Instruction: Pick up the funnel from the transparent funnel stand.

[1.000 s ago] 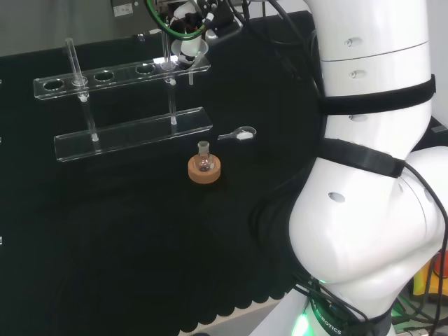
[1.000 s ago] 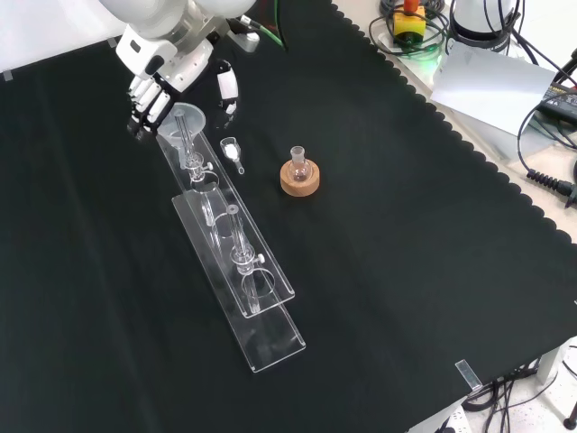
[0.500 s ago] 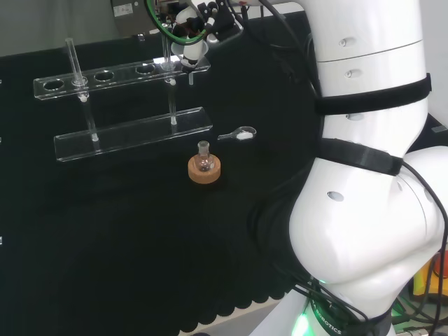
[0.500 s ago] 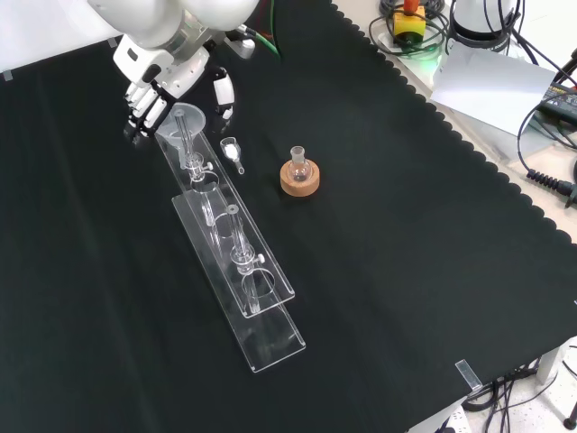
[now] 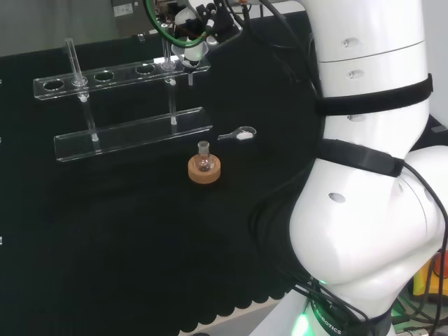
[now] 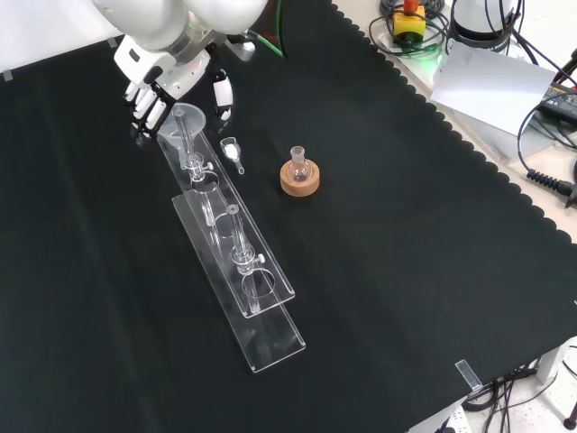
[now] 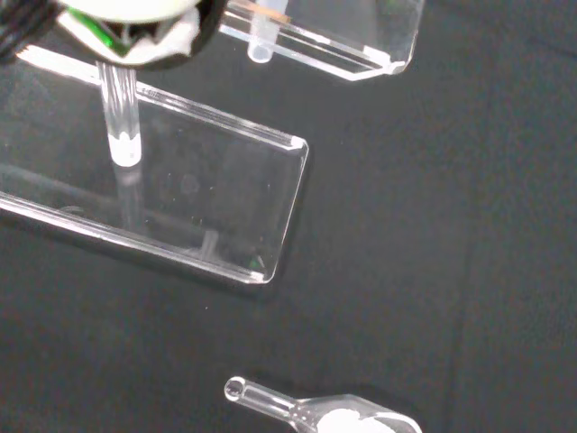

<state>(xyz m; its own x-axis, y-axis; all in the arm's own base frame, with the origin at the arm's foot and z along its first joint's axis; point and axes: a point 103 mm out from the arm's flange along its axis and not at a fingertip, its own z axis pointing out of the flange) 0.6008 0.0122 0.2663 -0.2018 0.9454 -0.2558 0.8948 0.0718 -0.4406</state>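
1. A bench under black cloth (image 6: pixel 379 271) spreads out below the hand.
2. The transparent funnel stand (image 6: pixel 230 248), a long two-tier rack, runs away from the hand toward the front view's lower right.
3. The hand (image 6: pixel 158 77) straddles the rack's near end, fingers (image 6: pixel 142 101) on one side and thumb (image 6: pixel 221 95) on the other, spread and not yet closed on anything.
4. The funnel (image 6: pixel 186 122) sits upright in the end hole, between fingers and thumb, stem pointing down.
5. A small scoop (image 6: pixel 233 152) lies just beyond the thumb.
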